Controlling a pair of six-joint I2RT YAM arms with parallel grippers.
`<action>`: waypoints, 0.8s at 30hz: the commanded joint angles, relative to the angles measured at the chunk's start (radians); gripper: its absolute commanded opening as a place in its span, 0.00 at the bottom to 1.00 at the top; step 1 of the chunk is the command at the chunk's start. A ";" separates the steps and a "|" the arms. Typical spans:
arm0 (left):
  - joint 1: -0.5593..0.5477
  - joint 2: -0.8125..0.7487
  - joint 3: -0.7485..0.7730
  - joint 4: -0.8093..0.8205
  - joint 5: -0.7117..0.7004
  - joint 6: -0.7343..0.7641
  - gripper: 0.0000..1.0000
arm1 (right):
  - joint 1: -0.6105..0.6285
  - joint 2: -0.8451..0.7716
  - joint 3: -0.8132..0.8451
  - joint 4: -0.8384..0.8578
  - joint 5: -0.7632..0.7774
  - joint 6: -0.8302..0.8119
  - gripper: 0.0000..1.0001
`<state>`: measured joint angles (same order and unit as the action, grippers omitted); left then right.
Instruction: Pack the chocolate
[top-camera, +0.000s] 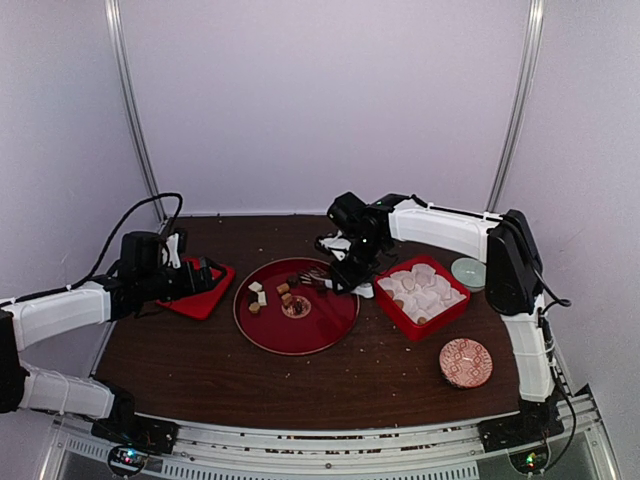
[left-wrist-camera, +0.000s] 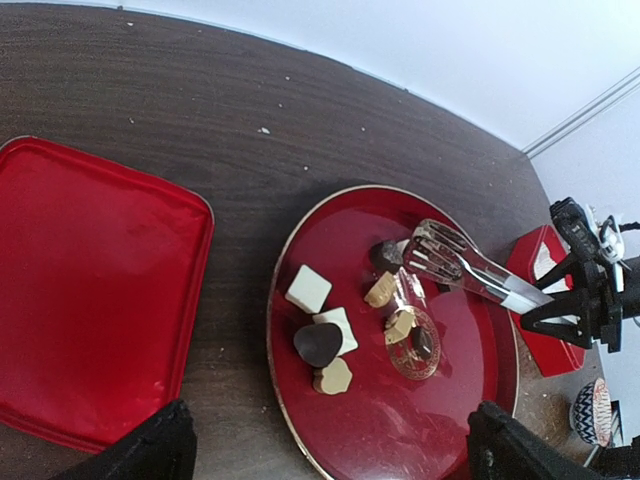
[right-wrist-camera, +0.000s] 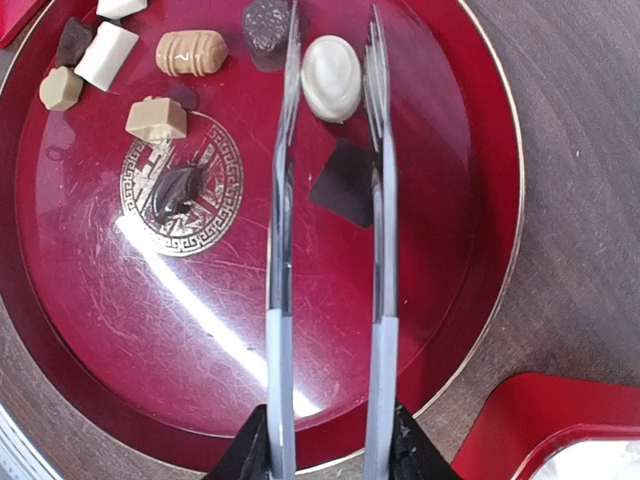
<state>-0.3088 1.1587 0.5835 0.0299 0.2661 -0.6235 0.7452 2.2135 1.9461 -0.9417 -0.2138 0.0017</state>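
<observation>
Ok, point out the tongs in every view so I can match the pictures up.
Top external: the tongs sit mid-frame, over the far right part of the round red plate.
Left wrist: tongs right of centre, tips over the plate.
Right wrist: tongs run up the middle, a white chocolate between the tips.
Shared landmark: the plate's gold medallion.

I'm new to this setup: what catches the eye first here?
The round red plate in the middle, scattered with assorted chocolates. Above it, the right end effector holds metal tongs, their tips either side of a cream-white chocolate. A red box of paper cups sits beside it.
</observation>
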 joint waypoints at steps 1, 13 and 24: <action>-0.006 0.010 0.008 0.051 0.005 0.006 0.97 | 0.006 -0.011 0.024 -0.028 -0.005 -0.014 0.30; -0.006 -0.023 0.004 0.031 -0.003 0.003 0.97 | 0.016 -0.227 -0.136 0.083 -0.015 0.017 0.24; -0.006 -0.057 -0.002 0.007 -0.009 0.003 0.97 | -0.050 -0.552 -0.518 0.219 -0.035 0.088 0.22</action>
<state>-0.3088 1.1259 0.5835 0.0257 0.2646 -0.6235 0.7425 1.8011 1.5574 -0.7975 -0.2447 0.0448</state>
